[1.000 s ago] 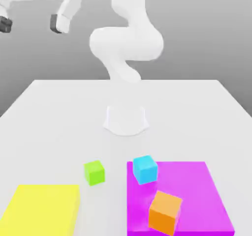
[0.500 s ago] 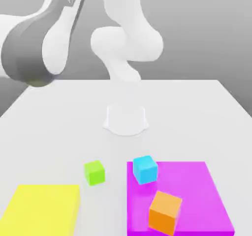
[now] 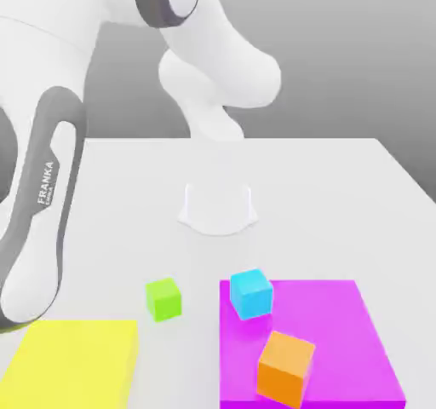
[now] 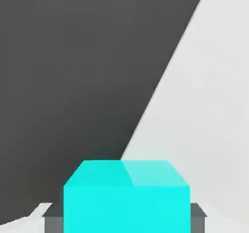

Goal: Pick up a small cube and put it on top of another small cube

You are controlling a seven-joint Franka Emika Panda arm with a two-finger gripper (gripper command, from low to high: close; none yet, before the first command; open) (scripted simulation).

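Note:
In the hand view a cyan cube (image 4: 126, 193) sits between my gripper's (image 4: 124, 221) grey fingertips (image 4: 52, 222), which press against its two sides. Behind it lie a dark background and a white table surface. In the exterior view a light-blue cube (image 3: 251, 293) rests on the back left corner of a magenta mat (image 3: 341, 331). An orange cube (image 3: 285, 367) stands tilted near that mat's front. A small green cube (image 3: 163, 299) sits on the white table to the left of the mat. My arm's forearm (image 3: 38, 220) hangs down at the exterior view's left.
A yellow mat (image 3: 77, 360) lies at the front left of the table (image 3: 324, 194). The arm's round base (image 3: 218, 207) stands in the table's middle, behind the cubes.
The arm has swung from high at the back down along the exterior view's left. The cubes on the table and mat have not moved.

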